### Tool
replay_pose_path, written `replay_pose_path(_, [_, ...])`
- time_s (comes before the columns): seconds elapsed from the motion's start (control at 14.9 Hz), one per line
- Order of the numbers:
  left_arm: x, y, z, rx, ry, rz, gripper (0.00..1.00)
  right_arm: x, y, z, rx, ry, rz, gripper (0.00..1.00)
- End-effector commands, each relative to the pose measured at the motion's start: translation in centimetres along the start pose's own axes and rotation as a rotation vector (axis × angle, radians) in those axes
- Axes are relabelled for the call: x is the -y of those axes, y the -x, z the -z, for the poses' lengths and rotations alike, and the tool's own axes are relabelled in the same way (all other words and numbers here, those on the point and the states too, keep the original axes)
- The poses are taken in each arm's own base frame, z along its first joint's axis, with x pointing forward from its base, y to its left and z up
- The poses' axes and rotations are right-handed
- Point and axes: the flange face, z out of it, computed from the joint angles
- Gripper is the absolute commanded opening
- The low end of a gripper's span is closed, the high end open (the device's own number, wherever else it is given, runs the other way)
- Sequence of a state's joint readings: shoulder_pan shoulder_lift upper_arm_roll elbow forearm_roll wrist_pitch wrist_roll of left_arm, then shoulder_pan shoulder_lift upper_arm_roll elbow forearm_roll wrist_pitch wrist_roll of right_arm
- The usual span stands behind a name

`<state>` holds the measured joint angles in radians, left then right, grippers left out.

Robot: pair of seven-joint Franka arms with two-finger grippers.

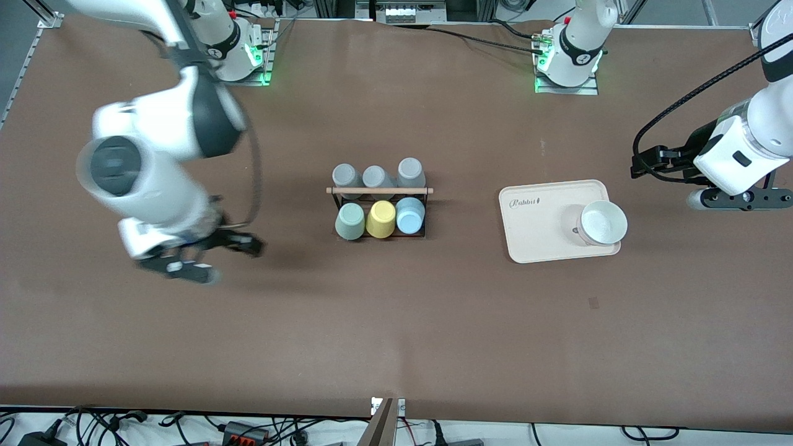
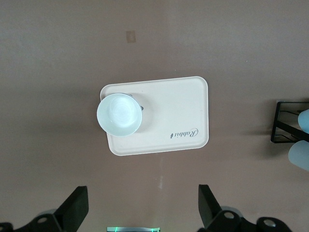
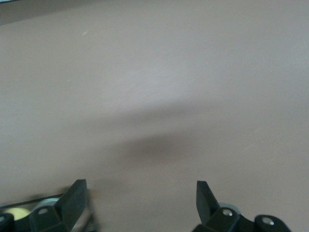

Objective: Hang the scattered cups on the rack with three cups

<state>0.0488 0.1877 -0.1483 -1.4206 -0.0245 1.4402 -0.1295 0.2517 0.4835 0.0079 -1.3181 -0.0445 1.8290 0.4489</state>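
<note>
The black wire rack with its wooden dowel stands mid-table. The mint green cup and the light blue cup sit upside down on its nearer row, with a yellow cup between them. Three grey cups fill the farther row. My right gripper is open and empty over bare table toward the right arm's end, apart from the rack; its wrist view shows only table between the fingers. My left gripper is open and empty beside the tray at the left arm's end; its wrist view shows the rack's end.
A cream tray lies toward the left arm's end of the table with a wide white bowl on it; both show in the left wrist view, tray and bowl. Brown table surface surrounds the rack.
</note>
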Motion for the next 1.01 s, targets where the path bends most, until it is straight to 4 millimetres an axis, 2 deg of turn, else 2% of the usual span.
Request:
replay_pose_path(0.0, [0.1, 0.9, 0.3, 0.002, 0.013, -0.018, 1.0, -6.7, -1.8, 1.6, 0.007, 0.015, 0.104, 1.0])
replay_pose_path(0.13, [-0.1, 1.0, 0.3, 0.003, 0.014, -0.022, 1.0, -11.0, -2.6, 2.4, 0.018, 0.013, 0.127, 1.0])
replay_pose_path(0.27, [0.0, 0.9, 0.2, 0.004, 0.015, -0.02, 1.0, -13.6, -2.9, 4.3, -0.008, 0.005, 0.152, 1.0])
replay_pose_path(0.4, [-0.1, 1.0, 0.3, 0.003, 0.014, -0.022, 1.0, -14.2, -2.2, 6.5, -0.025, 0.006, 0.156, 1.0])
replay_pose_path(0.54, [-0.1, 1.0, 0.3, 0.003, 0.014, -0.022, 1.0, -14.7, -1.4, 8.0, -0.015, 0.014, 0.154, 1.0])
replay_pose_path(0.67, [0.1, 0.9, 0.3, 0.002, 0.015, -0.019, 1.0, -15.1, -1.1, 8.5, -0.007, 0.018, 0.149, 1.0])
replay_pose_path(0.8, [0.1, 0.9, 0.3, 0.002, 0.015, -0.019, 1.0, -16.5, -0.9, 9.9, -0.022, 0.013, 0.143, 1.0])
replay_pose_path(0.94, [0.1, 0.9, 0.3, 0.002, 0.015, -0.019, 1.0, -17.1, -0.6, 10.9, -0.04, 0.02, 0.202, 1.0])
